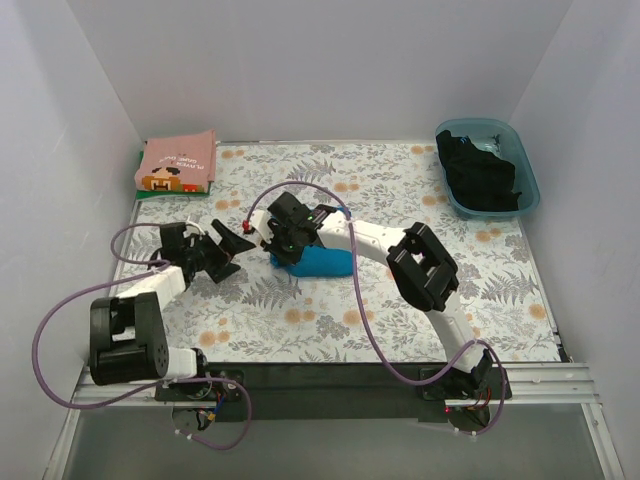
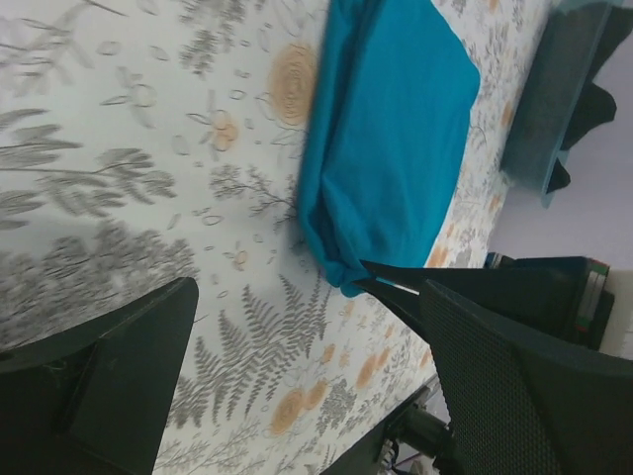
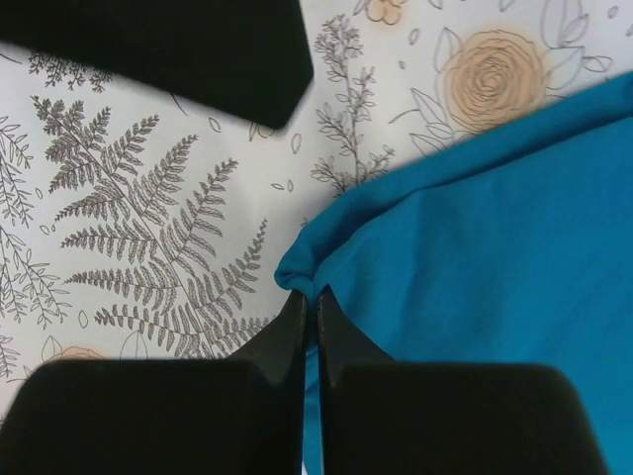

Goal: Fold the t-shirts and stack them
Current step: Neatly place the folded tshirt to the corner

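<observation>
Right hand [image 3: 307,302] clamped on teal t-shirt [image 3: 495,247] corner; left hand [image 2: 282,287] apart. Risk: shallow pinch slips, fold opens on lift.

Ahead of me lies a floral bench covering [image 1: 400,190], with a translucent blue tub [image 1: 529,172] at its two o'clock corner.
</observation>
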`<act>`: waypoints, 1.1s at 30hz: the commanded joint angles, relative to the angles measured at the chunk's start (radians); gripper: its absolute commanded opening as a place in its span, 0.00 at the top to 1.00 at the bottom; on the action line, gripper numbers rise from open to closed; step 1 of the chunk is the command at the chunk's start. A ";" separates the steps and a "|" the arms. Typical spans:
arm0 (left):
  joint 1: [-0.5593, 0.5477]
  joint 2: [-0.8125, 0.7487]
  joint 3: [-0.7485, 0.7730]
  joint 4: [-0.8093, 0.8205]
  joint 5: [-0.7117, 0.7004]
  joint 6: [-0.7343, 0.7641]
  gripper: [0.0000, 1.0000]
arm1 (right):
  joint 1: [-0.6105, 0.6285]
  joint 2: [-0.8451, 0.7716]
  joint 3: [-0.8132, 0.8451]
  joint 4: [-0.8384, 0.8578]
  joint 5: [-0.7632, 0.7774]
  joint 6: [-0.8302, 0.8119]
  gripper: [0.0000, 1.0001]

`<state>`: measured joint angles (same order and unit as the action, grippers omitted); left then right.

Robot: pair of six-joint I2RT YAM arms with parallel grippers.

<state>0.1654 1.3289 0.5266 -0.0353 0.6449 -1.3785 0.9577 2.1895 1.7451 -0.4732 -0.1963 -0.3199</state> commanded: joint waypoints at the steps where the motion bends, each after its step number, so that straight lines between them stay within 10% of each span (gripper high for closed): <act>1: -0.085 0.065 0.019 0.158 -0.051 -0.120 0.05 | -0.023 -0.063 0.050 0.007 -0.092 0.048 0.99; 18: -0.251 0.418 0.128 0.284 -0.134 -0.324 0.08 | -0.039 -0.071 0.105 0.042 -0.144 0.133 0.99; 33: -0.351 0.526 0.274 0.137 -0.387 -0.294 0.38 | -0.043 -0.043 0.152 0.054 -0.110 0.166 0.99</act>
<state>-0.1772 1.7973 0.8051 0.2230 0.4160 -1.7149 0.9173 2.1738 1.8500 -0.4606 -0.2962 -0.1749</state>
